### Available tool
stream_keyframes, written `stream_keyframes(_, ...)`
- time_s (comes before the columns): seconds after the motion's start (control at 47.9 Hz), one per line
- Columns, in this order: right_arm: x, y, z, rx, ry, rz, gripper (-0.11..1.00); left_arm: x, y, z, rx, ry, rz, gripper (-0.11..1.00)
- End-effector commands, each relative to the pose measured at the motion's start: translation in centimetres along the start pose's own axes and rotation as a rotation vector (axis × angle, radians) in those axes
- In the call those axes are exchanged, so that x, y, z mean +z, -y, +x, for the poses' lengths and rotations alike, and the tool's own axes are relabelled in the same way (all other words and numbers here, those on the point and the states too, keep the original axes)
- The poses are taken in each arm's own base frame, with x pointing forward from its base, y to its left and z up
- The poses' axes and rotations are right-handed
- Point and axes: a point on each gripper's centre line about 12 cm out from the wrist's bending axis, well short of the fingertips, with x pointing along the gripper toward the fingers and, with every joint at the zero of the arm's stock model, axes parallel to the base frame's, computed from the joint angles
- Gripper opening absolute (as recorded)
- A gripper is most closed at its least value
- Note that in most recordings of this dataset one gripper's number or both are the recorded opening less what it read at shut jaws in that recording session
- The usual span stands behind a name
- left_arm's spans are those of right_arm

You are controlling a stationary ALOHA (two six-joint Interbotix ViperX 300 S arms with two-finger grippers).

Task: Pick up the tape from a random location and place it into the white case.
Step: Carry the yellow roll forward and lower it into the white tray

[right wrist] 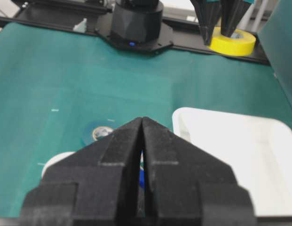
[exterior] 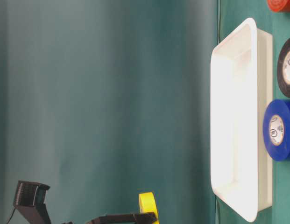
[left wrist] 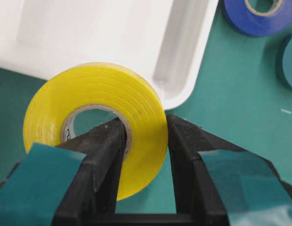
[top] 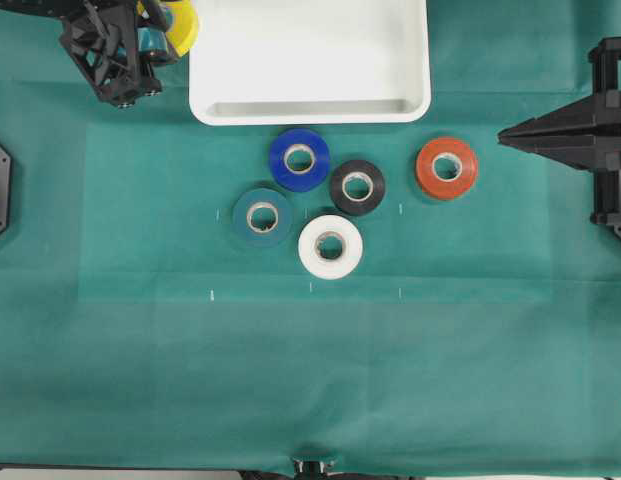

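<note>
Yellow tape [left wrist: 96, 122] is pinched in my left gripper [left wrist: 145, 136], apparently lifted, just outside the white case [top: 310, 60]; placing remains. Right gripper [right wrist: 142, 141] pressed together, idle.

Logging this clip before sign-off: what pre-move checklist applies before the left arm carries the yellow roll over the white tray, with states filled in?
1. Left gripper shut on the bright yellow roll of tape, one finger through its core: ok.
2. Roll lifted off the green cloth: ok.
3. Roll over the large shallow white rectangular tray: not ok, beside its corner.
4. Tray interior free: ok.
5. Right gripper shut, parked aside: ok.
6. Grip firmness: cannot tell.
</note>
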Motion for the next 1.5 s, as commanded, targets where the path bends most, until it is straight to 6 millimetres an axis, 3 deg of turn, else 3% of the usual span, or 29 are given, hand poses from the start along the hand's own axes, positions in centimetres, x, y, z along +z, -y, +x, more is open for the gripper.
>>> stream_keyframes(0.0,1.3,0.0,0.2,0.000,0.031,0.002,0.00,1.0,-0.2,-0.6,0.007,0.039,0.001,0.24)
stream_keyframes(0.48,1.5,0.0,0.2,-0.002,0.014,0.003,0.00,9.0,0.4,0.8,0.000,0.108,0.105,0.24)
stream_keyframes(0.668,1.4,0.0,0.2,0.000,0.012,0.003,0.00,11.2,0.8,1.7,-0.008,0.094,0.121,0.24)
stream_keyframes(0.981,1.3,0.0,0.2,0.000,0.008,0.003,0.00,12.6,1.0,2.7,-0.014,0.064,0.127,0.24)
stream_keyframes(1.483,1.2,0.0,0.3,-0.002,0.005,0.003,0.00,12.7,1.0,2.8,-0.015,0.058,0.132,0.24)
